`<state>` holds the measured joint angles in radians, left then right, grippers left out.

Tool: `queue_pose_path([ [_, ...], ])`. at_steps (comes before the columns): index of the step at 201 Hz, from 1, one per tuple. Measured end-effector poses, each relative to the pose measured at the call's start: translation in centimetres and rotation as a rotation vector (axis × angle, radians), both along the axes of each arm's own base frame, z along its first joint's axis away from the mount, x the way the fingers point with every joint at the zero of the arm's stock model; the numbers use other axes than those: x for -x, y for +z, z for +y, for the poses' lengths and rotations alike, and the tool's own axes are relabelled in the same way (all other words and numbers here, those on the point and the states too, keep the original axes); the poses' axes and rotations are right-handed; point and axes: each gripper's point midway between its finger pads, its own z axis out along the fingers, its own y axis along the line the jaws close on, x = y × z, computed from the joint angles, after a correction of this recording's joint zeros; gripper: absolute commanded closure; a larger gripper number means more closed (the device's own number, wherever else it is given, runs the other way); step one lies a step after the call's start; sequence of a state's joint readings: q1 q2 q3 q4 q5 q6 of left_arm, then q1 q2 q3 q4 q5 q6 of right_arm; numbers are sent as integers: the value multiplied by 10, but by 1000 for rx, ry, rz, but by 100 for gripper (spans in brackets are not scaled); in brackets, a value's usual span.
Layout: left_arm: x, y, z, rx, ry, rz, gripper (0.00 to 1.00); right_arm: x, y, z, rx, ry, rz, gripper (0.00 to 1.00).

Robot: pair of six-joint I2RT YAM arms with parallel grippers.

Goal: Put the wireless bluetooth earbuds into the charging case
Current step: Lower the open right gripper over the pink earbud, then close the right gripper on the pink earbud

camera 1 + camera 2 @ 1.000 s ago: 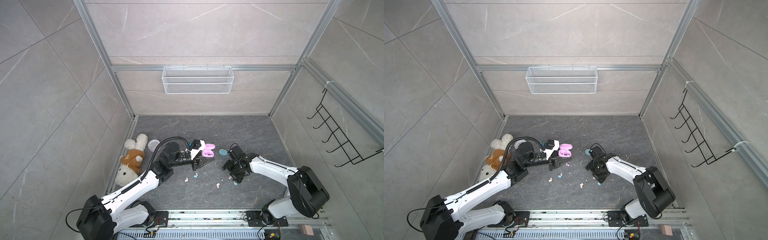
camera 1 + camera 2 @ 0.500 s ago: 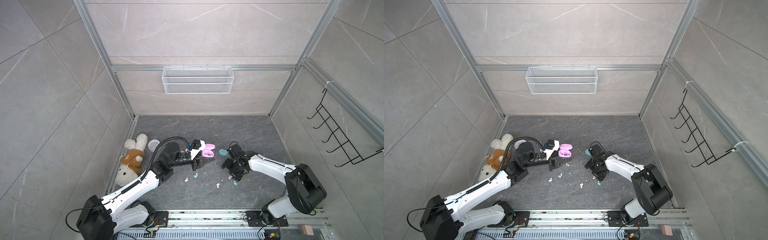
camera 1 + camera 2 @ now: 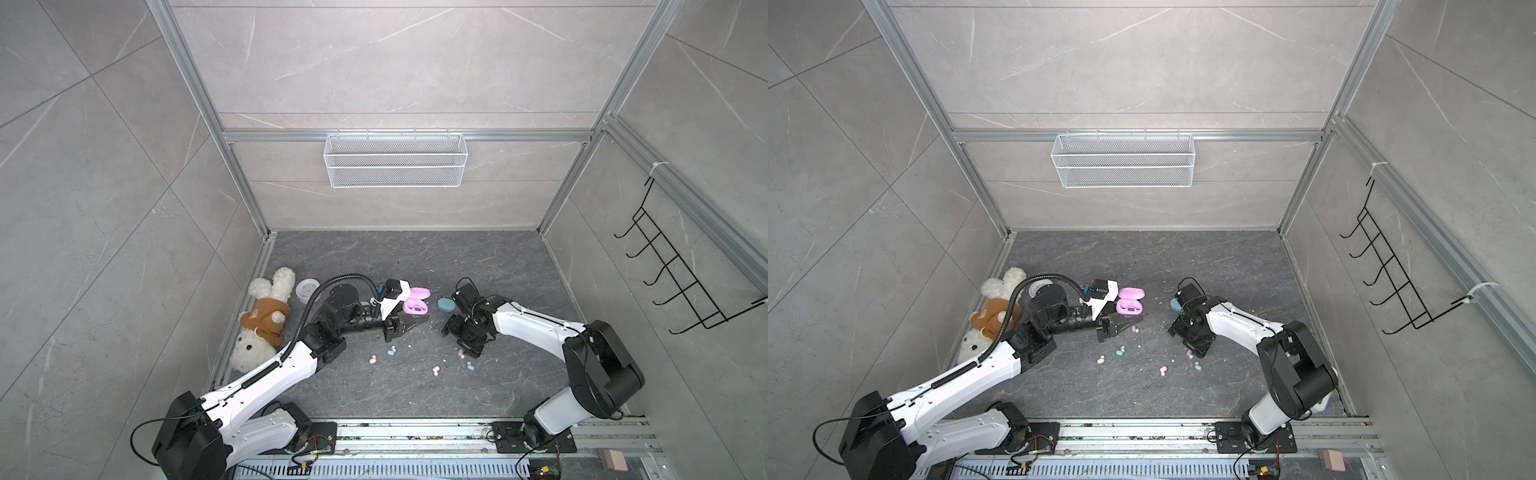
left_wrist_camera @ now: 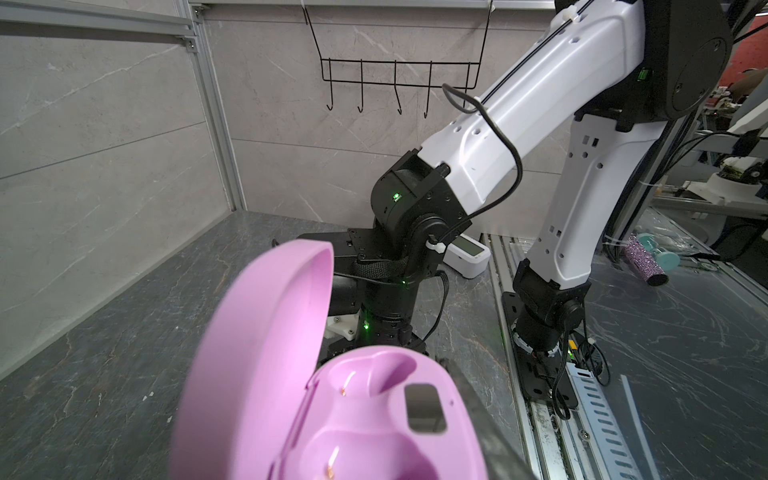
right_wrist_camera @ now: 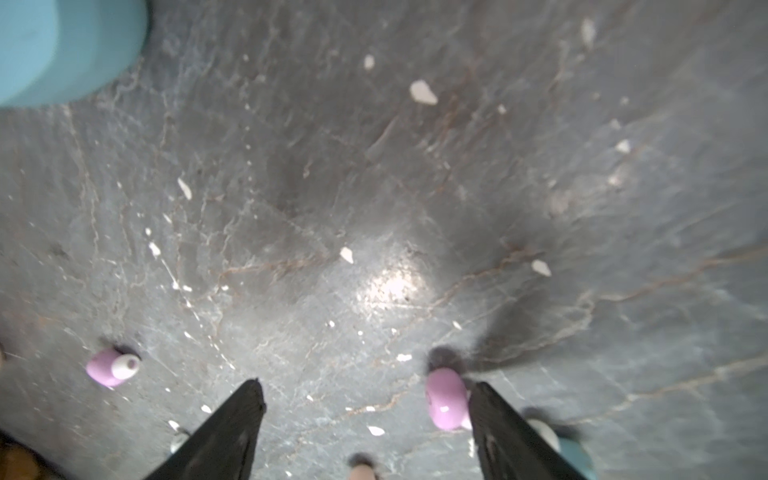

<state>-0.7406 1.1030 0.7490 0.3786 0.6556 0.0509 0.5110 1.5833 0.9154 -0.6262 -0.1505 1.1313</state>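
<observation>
A lilac charging case (image 3: 415, 305) is open, both wells empty in the left wrist view (image 4: 353, 415). My left gripper (image 3: 417, 322) is partly open at its front; whether it touches the case I cannot tell. My right gripper (image 5: 365, 384) points down at the floor, open. A lilac earbud (image 5: 446, 399) lies between its fingers, against one of them, also seen in a top view (image 3: 460, 353). A second lilac earbud (image 5: 112, 368) lies apart. Blue earbuds (image 3: 469, 365) (image 3: 390, 352) and peach earbuds (image 3: 435, 370) (image 3: 372, 359) lie loose on the floor.
A closed teal case (image 3: 446, 304) sits behind the right gripper. A plush rabbit (image 3: 266, 320) and a small round lilac dish (image 3: 307, 289) lie by the left wall. White debris specks (image 5: 423, 92) dot the floor. A wire basket (image 3: 395, 160) and hook rack (image 3: 681, 282) hang on the walls.
The right arm has shifted slightly over the lilac earbud, and its jaws have narrowed a little. The left arm and the open case have not moved.
</observation>
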Motion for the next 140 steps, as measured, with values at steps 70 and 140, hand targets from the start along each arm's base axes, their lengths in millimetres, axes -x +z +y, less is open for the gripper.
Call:
queue_pose_path([
  [70, 1, 2, 1, 4, 0, -5, 77, 10, -4, -14, 85, 161, 93, 54],
  [140, 2, 3, 2, 5, 0, -6, 77, 10, -2, -17, 104, 275, 96, 65],
])
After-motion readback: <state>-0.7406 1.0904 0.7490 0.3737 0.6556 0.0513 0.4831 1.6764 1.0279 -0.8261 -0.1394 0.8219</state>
